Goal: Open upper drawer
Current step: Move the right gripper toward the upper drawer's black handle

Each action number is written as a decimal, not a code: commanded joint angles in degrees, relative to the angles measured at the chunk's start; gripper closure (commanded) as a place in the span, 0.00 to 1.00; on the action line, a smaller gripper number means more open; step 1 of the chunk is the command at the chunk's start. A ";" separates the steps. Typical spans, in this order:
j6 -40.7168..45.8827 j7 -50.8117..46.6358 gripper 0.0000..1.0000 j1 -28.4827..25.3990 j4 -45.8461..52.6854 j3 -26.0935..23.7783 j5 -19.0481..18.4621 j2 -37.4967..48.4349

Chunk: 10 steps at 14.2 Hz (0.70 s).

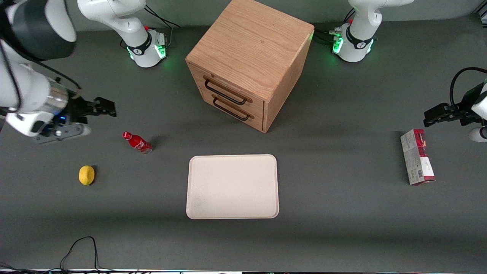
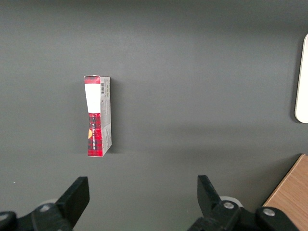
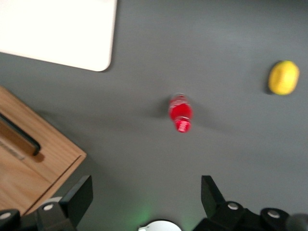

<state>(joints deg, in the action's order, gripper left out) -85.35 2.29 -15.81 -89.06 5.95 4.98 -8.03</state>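
Note:
The oak cabinet (image 1: 251, 42) stands mid-table with its front turned toward the working arm's end. Its upper drawer (image 1: 230, 90) is shut flush, with a long black bar handle (image 1: 224, 93). The matching lower drawer (image 1: 237, 110) sits just beneath it. My gripper (image 1: 104, 107) hovers over the table toward the working arm's end, well apart from the cabinet. It is open with nothing between its fingers (image 3: 79, 195). In the right wrist view a cabinet corner (image 3: 43, 163) and one black handle end (image 3: 21, 139) show; which drawer that handle belongs to I cannot tell.
A red bottle (image 1: 137, 142) stands just nearer the front camera than my gripper, and a lemon (image 1: 86, 175) lies nearer still. A pale tray (image 1: 232, 186) lies in front of the cabinet. A red-and-white box (image 1: 416, 156) lies toward the parked arm's end.

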 commanded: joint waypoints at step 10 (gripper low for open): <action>-4.03 12.27 0.00 -8.44 11.19 -3.73 16.73 -14.46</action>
<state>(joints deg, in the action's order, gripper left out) -89.06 9.40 -24.28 -79.54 4.22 20.32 -21.22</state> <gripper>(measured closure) 0.000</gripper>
